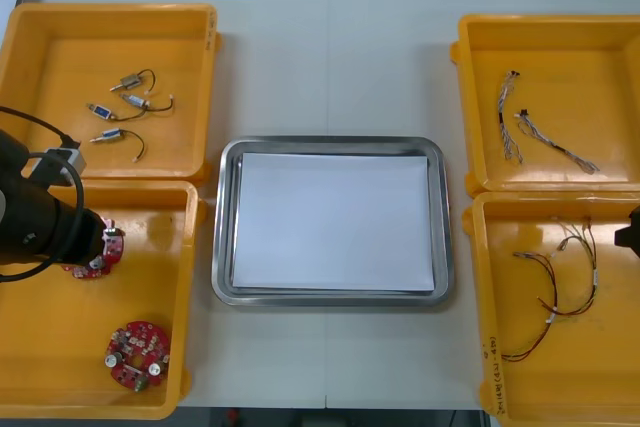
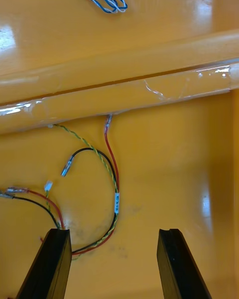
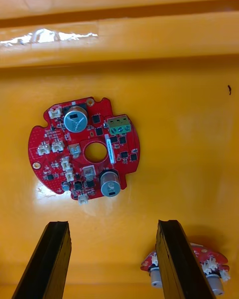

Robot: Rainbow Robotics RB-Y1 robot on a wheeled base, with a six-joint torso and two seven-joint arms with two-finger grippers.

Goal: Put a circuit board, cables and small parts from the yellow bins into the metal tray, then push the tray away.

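board pickup: left tool (image 3: 113,224), wide, above circuit board (image 3: 84,149) by desk's (image 1: 330,67) near-left corner, should next drop and close; right tool (image 2: 113,231), wide, idle over cables (image 2: 115,199).

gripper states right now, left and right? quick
Left gripper: open, empty, above a round red circuit board.
Right gripper: open, empty, above the red and yellow cables.

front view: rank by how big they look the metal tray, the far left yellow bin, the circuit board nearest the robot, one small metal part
1. metal tray and far left yellow bin: about alike, not ranked
2. circuit board, nearer the robot than the left gripper
3. small metal part
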